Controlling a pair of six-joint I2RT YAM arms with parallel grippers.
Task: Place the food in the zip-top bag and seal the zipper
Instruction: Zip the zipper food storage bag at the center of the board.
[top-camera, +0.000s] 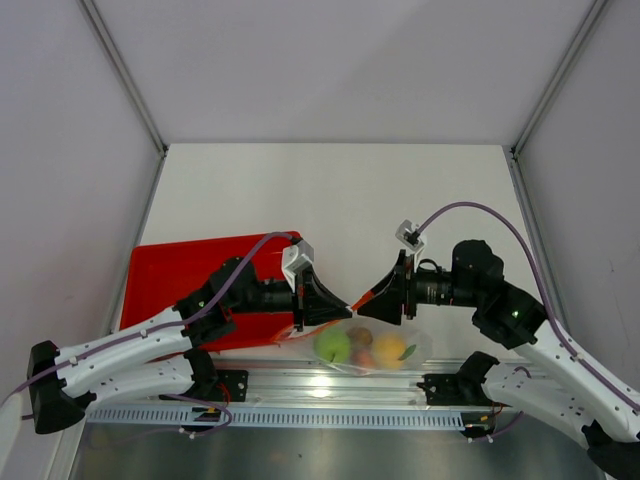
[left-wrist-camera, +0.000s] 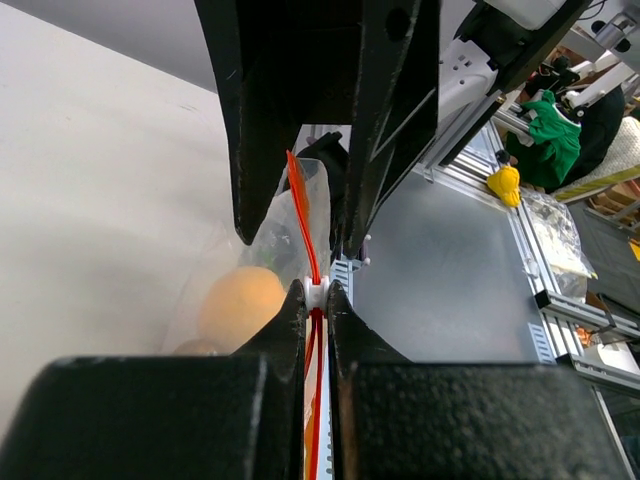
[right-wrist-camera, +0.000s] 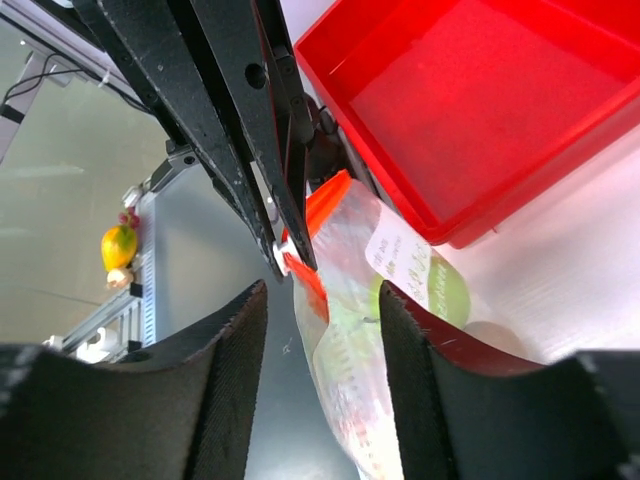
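1. Left pincer (top-camera: 343, 304) is clamped tight on the thin red-orange zipper strip (left-wrist-camera: 310, 262) at the mouth of the clear soft plastic zip-top bag (top-camera: 420, 346).
2. Nearest, at the white table's (top-camera: 330, 190) near edge, the bag's belly holds the round green toy apple (top-camera: 333, 346), the yellow-orange fruit (top-camera: 390, 350), the pink-orange peach (top-camera: 363, 360) and the small brown fruit (top-camera: 358, 336).
3. Just beyond, the right pincer (top-camera: 374, 300) faces the left one, fingers apart, gripping nothing; the strip's end lies before its gap.
4. Farther left sits a red rectangular plastic tray (top-camera: 170, 275).
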